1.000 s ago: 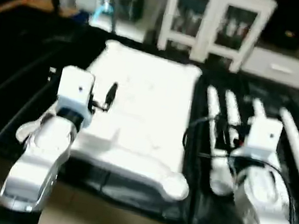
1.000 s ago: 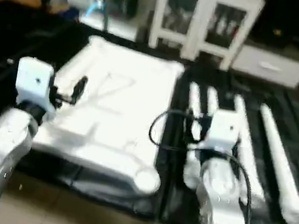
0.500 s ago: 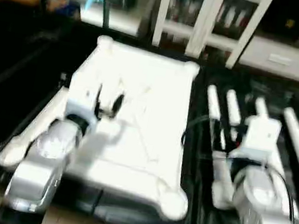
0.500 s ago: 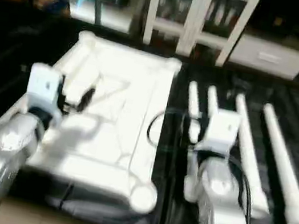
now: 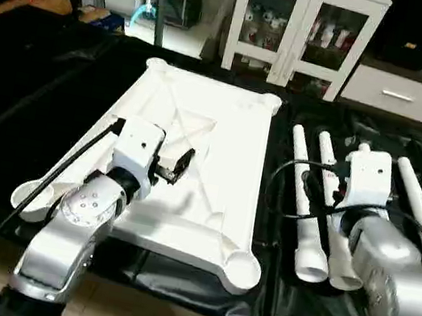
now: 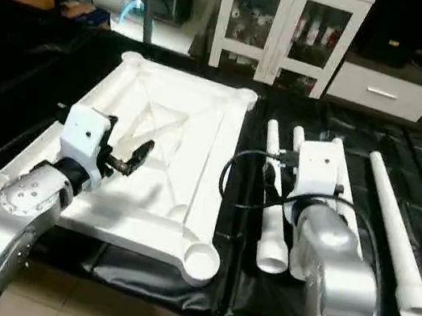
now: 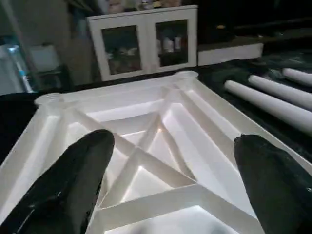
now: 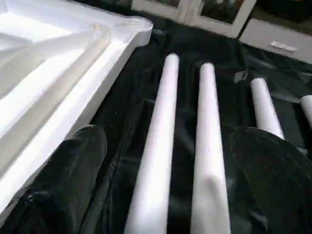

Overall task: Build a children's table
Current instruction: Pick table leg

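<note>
Since a second ago the left gripper (image 7: 168,190) has swung in from the near left edge of the table top (image 5: 228,153) to hang over its ribbed middle, and the right gripper (image 8: 165,185) has tipped down toward the legs. Going left to right: the one white table top lies upside down on the black mat (image 5: 34,94), its X-ribs facing up and its four rounded corner sockets showing, one at each corner. The left gripper's two black fingers (image 7: 73,185) stand wide apart above the ribs, gripping nothing. Just right of the top, four white tapered legs lie side by side on the mat, running away from the robot: first leg (image 6: 268,193), second leg (image 8: 207,141), third leg (image 8: 265,109) and fourth leg (image 6: 394,231). The right gripper hangs over the first two legs, its fingers (image 8: 63,180) spread wide and empty. Behind stands one white glass-door cabinet (image 5: 303,27).
</note>
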`<state>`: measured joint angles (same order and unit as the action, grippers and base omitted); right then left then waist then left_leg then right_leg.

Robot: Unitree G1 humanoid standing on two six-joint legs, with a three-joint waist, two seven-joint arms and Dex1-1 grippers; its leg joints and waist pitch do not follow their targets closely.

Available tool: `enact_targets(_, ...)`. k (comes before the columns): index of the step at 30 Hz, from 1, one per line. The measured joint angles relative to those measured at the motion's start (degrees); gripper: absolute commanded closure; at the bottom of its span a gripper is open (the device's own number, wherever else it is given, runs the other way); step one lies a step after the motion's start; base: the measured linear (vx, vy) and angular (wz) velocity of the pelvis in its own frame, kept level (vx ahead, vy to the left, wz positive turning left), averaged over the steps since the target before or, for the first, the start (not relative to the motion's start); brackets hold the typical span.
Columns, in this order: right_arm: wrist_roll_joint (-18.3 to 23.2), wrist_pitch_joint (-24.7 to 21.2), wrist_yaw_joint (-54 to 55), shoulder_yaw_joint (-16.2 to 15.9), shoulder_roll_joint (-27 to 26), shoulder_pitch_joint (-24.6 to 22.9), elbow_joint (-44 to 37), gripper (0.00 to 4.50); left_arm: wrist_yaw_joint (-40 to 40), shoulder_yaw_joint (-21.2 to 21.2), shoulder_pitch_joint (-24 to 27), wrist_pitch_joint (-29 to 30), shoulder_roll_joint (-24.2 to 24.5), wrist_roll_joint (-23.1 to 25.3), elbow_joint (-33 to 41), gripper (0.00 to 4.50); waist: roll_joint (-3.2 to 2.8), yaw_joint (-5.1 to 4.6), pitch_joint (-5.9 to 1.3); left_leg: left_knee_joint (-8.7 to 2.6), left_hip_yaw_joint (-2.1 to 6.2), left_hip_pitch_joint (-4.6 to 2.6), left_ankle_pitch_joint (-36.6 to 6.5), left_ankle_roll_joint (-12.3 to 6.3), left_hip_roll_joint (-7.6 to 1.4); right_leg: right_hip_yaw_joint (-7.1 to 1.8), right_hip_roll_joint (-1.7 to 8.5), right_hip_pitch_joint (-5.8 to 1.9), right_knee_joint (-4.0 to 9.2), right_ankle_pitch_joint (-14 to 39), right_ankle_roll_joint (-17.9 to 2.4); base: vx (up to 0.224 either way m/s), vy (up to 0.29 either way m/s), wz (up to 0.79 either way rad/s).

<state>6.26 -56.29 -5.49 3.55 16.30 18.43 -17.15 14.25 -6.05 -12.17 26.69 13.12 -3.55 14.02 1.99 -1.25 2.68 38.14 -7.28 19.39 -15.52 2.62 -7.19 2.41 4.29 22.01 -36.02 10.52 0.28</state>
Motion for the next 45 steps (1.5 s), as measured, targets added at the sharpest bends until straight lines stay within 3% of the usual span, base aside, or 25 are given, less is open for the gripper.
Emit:
enact_targets(5,0.5,-5.7,-1.6,0.0,0.8,3.1,5.0,0.0,0.4,0.2,-1.2,1.1,0.1,-0.1,0.1,0.11,0.17,0.05,-0.01,-0.02,-0.31,0.25,0.4,-0.07,-0.39,0.12,-0.07,0.07,-0.04,-0.2,-0.3,0.0,0.0,0.0)
enact_targets(9,1.2,-10.9,-2.7,0.3,2.1,5.2,9.5,0.0,3.7,-0.8,-1.2,2.4,1.4,-1.3,1.9,0.11,0.45,0.25,0.09,-0.02,-0.48,0.73,0.5,-0.29,-0.43,0.11,-0.03,0.59,-0.04,-0.2,-0.4,0.0,0.0,0.0)
enact_targets(13,2.5,-14.9,-4.0,0.5,3.2,7.2,13.7,0.0,10.9,-4.4,-1.2,4.7,4.9,-4.9,7.3,0.11,0.91,0.8,0.15,-0.12,-0.91,0.83,0.9,-0.81,-0.56,0.07,0.06,0.94,-0.13,-0.2,-0.4,0.0,0.0,0.0)
enact_targets(19,2.9,-15.6,-5.0,0.7,2.5,7.8,18.1,0.0,15.0,-7.8,-0.9,6.4,7.0,-5.8,10.0,0.11,0.97,0.93,0.16,-0.13,-1.39,0.77,0.9,-0.3,-0.87,0.04,0.07,0.92,-0.15,-0.3,-0.6,0.0,0.0,0.0)
enact_targets(26,4.3,-16.1,-5.7,2.8,1.4,9.6,24.8,0.0,15.0,-7.9,-0.9,7.6,7.2,-5.5,10.0,0.11,0.98,0.78,0.15,-0.13,-1.46,0.8,1.0,-0.17,-0.93,0.03,0.07,0.91,-0.15,-0.4,-0.6,0.0,0.0,0.0)
enact_targets(34,4.6,-16.1,-6.1,2.9,1.4,9.7,26.3,0.0,15.0,-7.9,-0.9,8.1,7.7,-5.5,10.0,0.11,0.98,0.88,0.15,-0.13,-1.54,0.92,1.0,-0.17,-1.02,0.06,0.06,0.93,-0.15,-0.4,-0.6,0.0,0.0,0.0)
enact_targets(45,5.4,-13.6,-9.4,2.9,1.5,11.1,32.2,1.07,14.6,-7.9,-0.9,8.5,8.0,-5.1,10.5,0.0,1.11,1.37,0.18,-0.16,-1.76,0.94,1.0,-0.2,-1.18,0.06,0.06,1.0,-0.14,-0.4,-0.6,0.0,0.0,0.0)
